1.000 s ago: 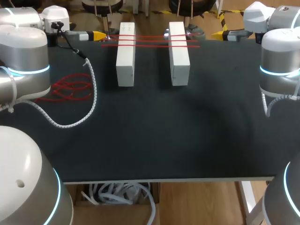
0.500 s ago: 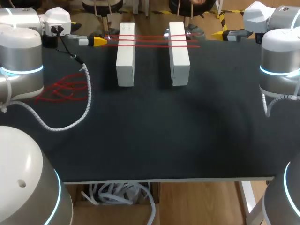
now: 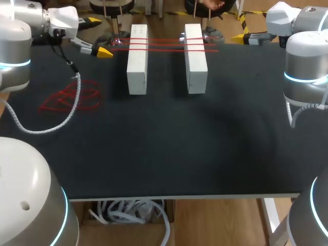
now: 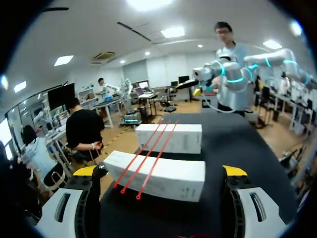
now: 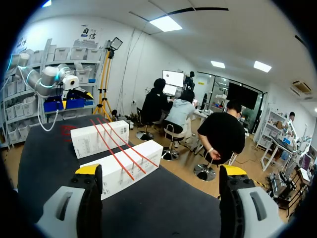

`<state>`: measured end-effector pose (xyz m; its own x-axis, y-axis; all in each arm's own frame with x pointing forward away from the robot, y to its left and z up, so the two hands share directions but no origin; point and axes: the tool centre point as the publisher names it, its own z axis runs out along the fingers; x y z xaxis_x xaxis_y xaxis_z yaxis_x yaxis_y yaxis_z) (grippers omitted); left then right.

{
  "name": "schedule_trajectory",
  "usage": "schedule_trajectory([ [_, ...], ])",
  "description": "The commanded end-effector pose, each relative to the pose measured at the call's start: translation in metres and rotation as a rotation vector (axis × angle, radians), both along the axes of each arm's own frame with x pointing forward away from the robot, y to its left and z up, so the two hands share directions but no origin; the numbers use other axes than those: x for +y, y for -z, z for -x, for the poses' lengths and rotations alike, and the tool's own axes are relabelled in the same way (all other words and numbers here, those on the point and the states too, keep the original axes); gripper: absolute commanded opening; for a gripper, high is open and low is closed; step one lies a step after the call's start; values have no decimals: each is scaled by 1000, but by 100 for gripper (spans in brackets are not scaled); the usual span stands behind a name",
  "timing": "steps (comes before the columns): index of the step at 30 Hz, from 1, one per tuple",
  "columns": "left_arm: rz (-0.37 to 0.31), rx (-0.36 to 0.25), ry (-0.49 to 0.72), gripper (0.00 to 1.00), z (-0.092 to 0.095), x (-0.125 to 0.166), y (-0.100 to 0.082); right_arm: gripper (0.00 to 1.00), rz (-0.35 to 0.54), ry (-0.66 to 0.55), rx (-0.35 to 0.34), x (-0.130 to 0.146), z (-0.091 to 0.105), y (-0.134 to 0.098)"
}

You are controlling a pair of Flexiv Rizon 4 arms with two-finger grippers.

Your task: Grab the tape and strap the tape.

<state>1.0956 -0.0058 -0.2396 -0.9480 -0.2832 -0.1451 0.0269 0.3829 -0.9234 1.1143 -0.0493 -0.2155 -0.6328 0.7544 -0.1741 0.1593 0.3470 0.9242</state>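
Two white boxes [image 3: 137, 59] [image 3: 195, 57] lie side by side at the far middle of the black table [image 3: 179, 154]. Three red tape strips [image 3: 164, 44] stretch across both. A loose pile of red tape [image 3: 72, 97] lies at the left. My left gripper [image 3: 97, 37] is open, at the far left just beside the strips' ends. In the left wrist view the left gripper [image 4: 158, 171] faces the near box [image 4: 163, 181] and the strips [image 4: 148, 158]. My right gripper [image 3: 243, 37] hovers open at the far right edge. In the right wrist view the right gripper [image 5: 159, 169] holds nothing, the boxes [image 5: 124, 168] ahead.
The left arm's white spiral cable [image 3: 51, 123] droops over the table by the red pile. The near half of the table holds nothing but the cable.
My left arm has moved only a little, its gripper turning beside the strips' ends. Its cable shifted left, covering more of the red pile. The right arm stayed still.
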Motion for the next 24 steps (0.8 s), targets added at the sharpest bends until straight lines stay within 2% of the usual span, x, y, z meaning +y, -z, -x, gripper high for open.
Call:
schedule_trajectory([
  [1,5,20,48,100,-4,3,3,100,-1,-1,0,0,0,0],
  [5,5,20,48,100,-4,3,3,100,-1,-1,0,0,0,0],
  [8,3,0,69,100,-2,3,10,100,-1,-1,0,0,0,0],
  [12,11,7,123,100,-6,3,17,100,-1,-1,0,0,0,0],
  [17,24,-13,163,100,-13,4,22,100,-1,-1,0,0,0,0],
  [18,31,-4,172,75,-15,5,24,100,-1,-1,0,0,0,0],
  [19,36,-7,181,65,-16,5,26,100,-1,-1,0,0,0,0],
  [21,43,-3,188,51,-19,5,30,100,-1,-1,0,0,0,0],
  [23,58,0,196,49,-21,5,35,100,-1,-1,0,0,0,0],
  [24,63,0,198,44,-22,5,37,100,-1,-1,0,0,0,0],
])
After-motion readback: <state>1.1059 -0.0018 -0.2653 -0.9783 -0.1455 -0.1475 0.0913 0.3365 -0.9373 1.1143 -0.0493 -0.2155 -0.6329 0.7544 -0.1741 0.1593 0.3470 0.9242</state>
